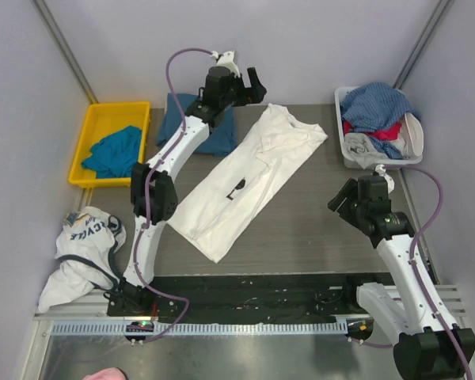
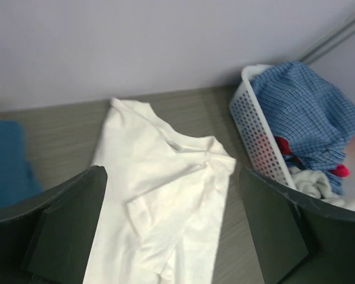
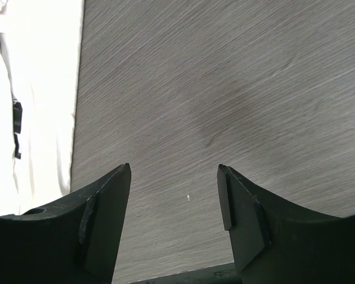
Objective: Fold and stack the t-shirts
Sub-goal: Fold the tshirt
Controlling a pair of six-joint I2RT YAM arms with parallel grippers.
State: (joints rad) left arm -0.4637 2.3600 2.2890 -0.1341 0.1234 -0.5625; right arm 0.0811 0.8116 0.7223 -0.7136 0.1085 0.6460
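The white t-shirt [image 1: 249, 170] lies diagonally across the table, folded into a long strip, with a black mark [image 1: 236, 190] on it. Its collar end shows in the left wrist view [image 2: 165, 189]. Its edge shows at the left of the right wrist view [image 3: 41, 106]. The dark blue t-shirt [image 1: 220, 138] lies at the back left, partly under the left arm, and shows in the left wrist view [image 2: 6, 168]. My left gripper [image 1: 257, 85] [image 2: 171, 171] is open and empty above the shirt's collar end. My right gripper [image 1: 344, 202] [image 3: 174, 167] is open and empty over bare table, right of the shirt.
A yellow bin [image 1: 115, 119] holding a teal garment [image 1: 115, 152] stands at the far left. A white basket [image 1: 344, 138] [image 2: 254, 136] piled with clothes stands at the back right. A crumpled white printed garment [image 1: 83, 245] lies off the table's left side.
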